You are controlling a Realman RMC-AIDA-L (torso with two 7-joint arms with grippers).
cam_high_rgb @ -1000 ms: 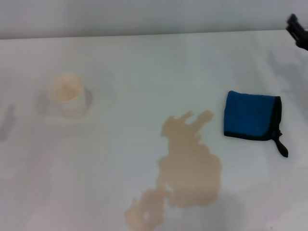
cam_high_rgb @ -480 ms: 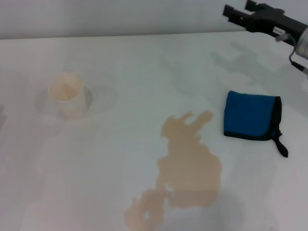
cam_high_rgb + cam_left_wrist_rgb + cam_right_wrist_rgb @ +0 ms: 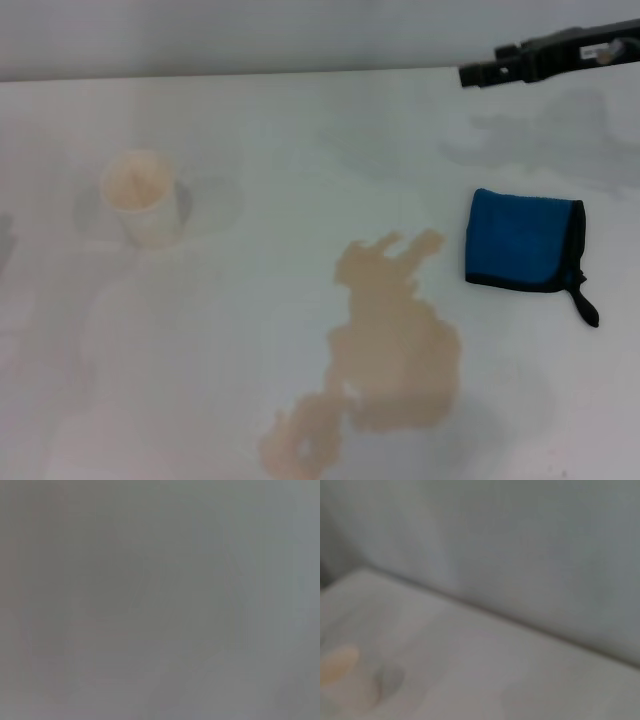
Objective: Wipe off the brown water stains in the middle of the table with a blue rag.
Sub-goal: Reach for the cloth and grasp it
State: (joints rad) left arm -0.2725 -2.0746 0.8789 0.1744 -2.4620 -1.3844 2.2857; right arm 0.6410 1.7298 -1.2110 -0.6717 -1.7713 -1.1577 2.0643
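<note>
a: inspecting the table, we found the blue rag lying flat on the robot's right side, just beside the brown water stains but apart from them. no cloth edge touched the liquid.

b: and the stains themselves?

a: we recorded one ragged tan puddle near the middle, larger than the rag, untouched. a paper cup stood upright, well apart on the left.

b: what of the right gripper?

a: it hung above the far edge of the table, beyond the rag, holding nothing. we saw it edge-on as a dark bar, so we could not tell whether it was spread or closed. the left gripper did not show in any view; its wrist camera gave only a featureless grey field.

b: how did we judge the rag would handle?

a: light, soft and limp, in our opinion. it would likely sag and fold once lifted, and it might slide on the smooth top if pushed sideways. we judged the black-edged border nearest the gripper the better hold, pinched from above with enough cloth between the fingers. the short loop tab at the near corner looked too thin to trust.

b: risk noted?

a: a shallow pinch might slip off the rag. wiping had not begun.
</note>
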